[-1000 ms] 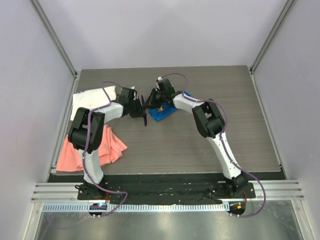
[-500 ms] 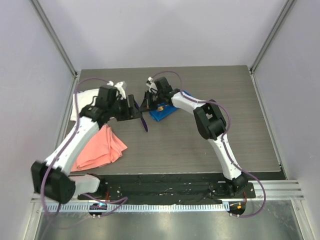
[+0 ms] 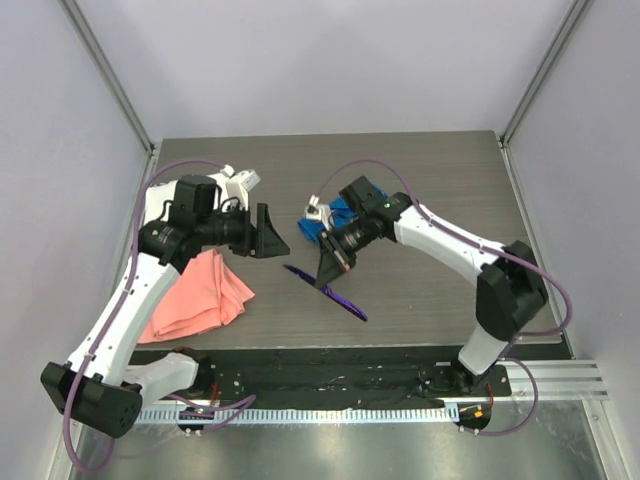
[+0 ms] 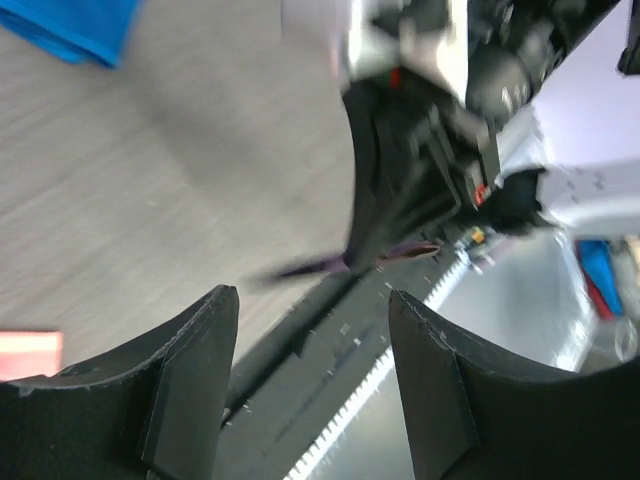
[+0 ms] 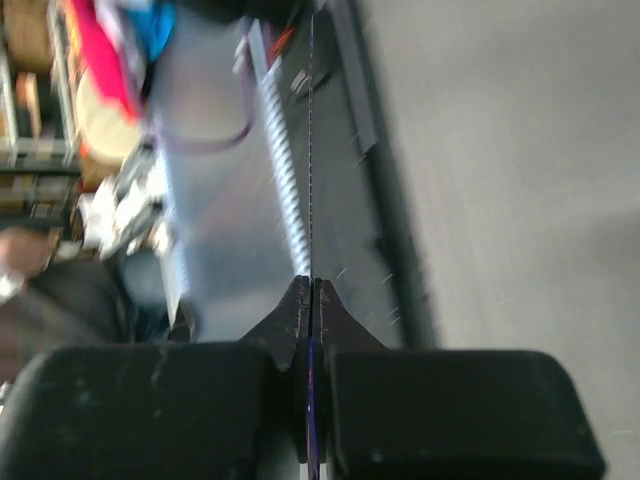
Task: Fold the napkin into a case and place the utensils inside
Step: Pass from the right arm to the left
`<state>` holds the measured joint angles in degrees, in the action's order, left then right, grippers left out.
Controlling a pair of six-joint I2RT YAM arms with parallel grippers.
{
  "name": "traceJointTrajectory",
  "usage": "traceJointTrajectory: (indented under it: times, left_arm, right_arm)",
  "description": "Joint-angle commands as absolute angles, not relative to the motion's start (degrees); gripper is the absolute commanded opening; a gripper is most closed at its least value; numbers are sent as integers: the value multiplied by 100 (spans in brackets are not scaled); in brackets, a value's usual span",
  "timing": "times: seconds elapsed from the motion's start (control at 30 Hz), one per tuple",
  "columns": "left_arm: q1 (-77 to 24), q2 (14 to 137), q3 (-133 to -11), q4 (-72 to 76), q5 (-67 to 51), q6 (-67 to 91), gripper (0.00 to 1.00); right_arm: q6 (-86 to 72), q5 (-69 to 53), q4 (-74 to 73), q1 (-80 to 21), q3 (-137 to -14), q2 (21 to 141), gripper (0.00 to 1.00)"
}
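The blue napkin (image 3: 322, 226) lies bunched at mid-table, partly hidden behind the right arm; a corner of it shows in the left wrist view (image 4: 70, 25). My right gripper (image 3: 326, 274) hangs in front of it, shut on a slim purple utensil (image 3: 345, 303) that sticks out on both sides above the table. In the right wrist view the fingers (image 5: 312, 292) pinch that utensil (image 5: 311, 395) edge-on. My left gripper (image 3: 268, 238) stands open and holds nothing, a short way left of the utensil. Its view (image 4: 312, 300) shows the right gripper (image 4: 395, 190) and the utensil (image 4: 310, 265) ahead.
A salmon-pink cloth (image 3: 200, 295) lies crumpled at the left front, under the left arm. The table's dark front edge (image 3: 330, 352) and the metal rail (image 3: 330, 412) run below the utensil. Walls close in the table on three sides.
My left gripper has opened, let go of the purple utensil and risen. The right gripper, still shut on the utensil, has carried it away from the napkin toward the front.
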<state>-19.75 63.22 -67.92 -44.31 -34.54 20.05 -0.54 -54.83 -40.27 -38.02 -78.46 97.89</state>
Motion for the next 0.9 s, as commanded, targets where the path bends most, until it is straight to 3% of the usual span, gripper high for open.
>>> traceJointTrajectory:
  times: [0.0,0.1,0.47,0.87]
  left_arm:
    - [-1942,6161,-6680,-4465,-4980,1758,65]
    - [-2073,6109,-6250,-4175,-5781,1951,62]
    - [-2953,5775,-5098,-2998,-6643,3110,50]
    - [-3586,6029,-4887,-3207,-6293,3068,45]
  right_arm:
    - [285,-6135,-4617,-4165,-6973,8679,1]
    - [9,-6126,-4307,-4473,-6453,8210,1]
    - [-545,-6240,-3990,-4816,-6056,7506,1]
    - [-317,-6267,-4297,-4931,-6231,7620,1]
